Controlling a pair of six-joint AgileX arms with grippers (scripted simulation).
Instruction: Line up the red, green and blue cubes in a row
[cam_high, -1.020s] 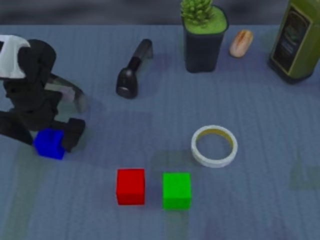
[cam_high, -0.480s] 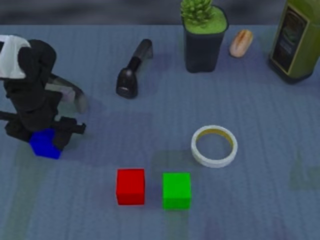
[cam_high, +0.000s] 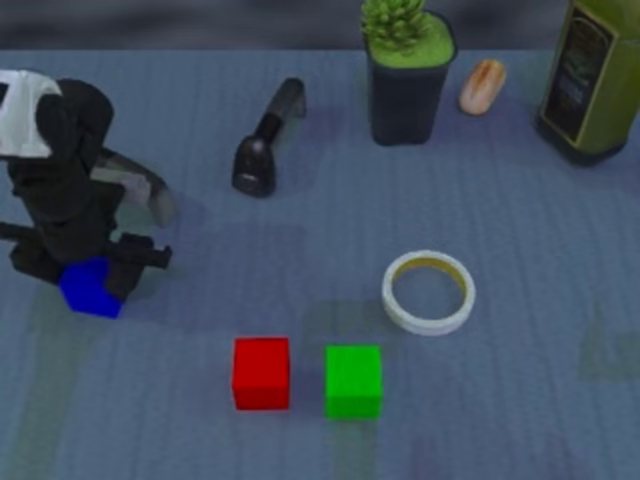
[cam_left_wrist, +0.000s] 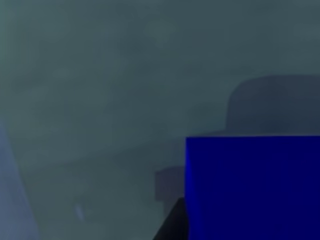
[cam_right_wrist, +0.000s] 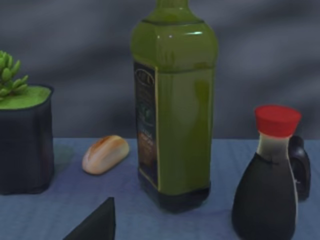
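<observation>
So the blue cube (cam_high: 90, 288) is over at the left side of the table, and the left gripper (cam_high: 95, 275) is right on top of it with its fingers clamped on the cube's sides. From above you only see the lower part of the cube poking out under the black gripper body. In the left wrist view the blue cube (cam_left_wrist: 252, 187) fills a big chunk of the picture, right up against the camera, with the grey table surface (cam_left_wrist: 100, 100) behind it.

The other 2 cubes are nearer the front edge, toward the middle: the red cube (cam_high: 261, 373) and the green cube (cam_high: 353, 381) sit side by side with a small gap between them, red on the left, green on the right. Both are flat on the table and well apart from the blue one.

A white tape ring (cam_high: 429, 291) lies up and to the right of the green cube. Along the back there's a black barcode scanner (cam_high: 264, 140), a potted succulent (cam_high: 407, 70), a bread roll (cam_high: 482, 85) and a green olive oil bottle (cam_high: 592, 80).

The right arm isn't in the top view. Its wrist camera looks at the bottle, the roll, the plant pot and a soy sauce bottle (cam_right_wrist: 267, 185) with a red cap; can't tell whether its fingers are apart or together.
</observation>
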